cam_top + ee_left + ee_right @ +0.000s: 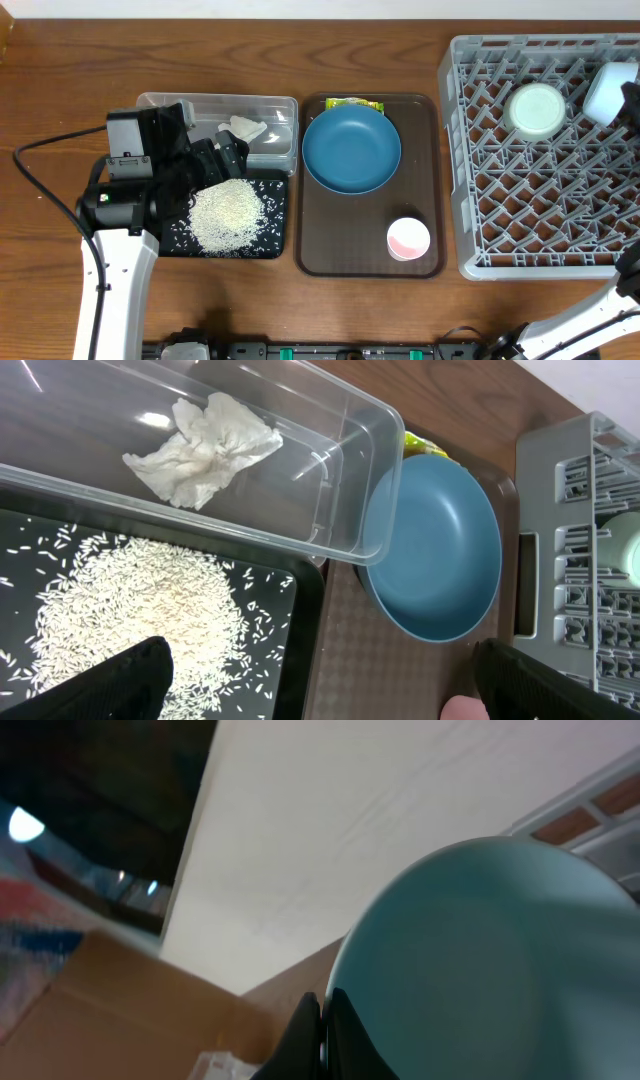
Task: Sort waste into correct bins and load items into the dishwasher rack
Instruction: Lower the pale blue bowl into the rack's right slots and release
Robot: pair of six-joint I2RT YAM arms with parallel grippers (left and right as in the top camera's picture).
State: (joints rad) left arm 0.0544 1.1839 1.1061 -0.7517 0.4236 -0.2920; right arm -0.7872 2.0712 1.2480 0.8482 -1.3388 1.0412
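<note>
Now two bowls (536, 108) (608, 90) in rack (540, 210), one plate (350, 150), one cup (408, 238); left fingers (110, 680) wide, right fingers (295, 1050) shut.

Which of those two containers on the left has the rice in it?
The black tray, the front one: rice is heaped on it. The clear tub behind it shows only a crumpled tissue.

You've got white rice (227, 215) speckled over the black tray (283, 215), a white tissue (245, 130), clear tub (280, 155), blue plate (351, 150), pink cup (408, 239), brown tray (340, 240), yellow-green wrapper (355, 103) and grey lattice rack (530, 220).
</note>
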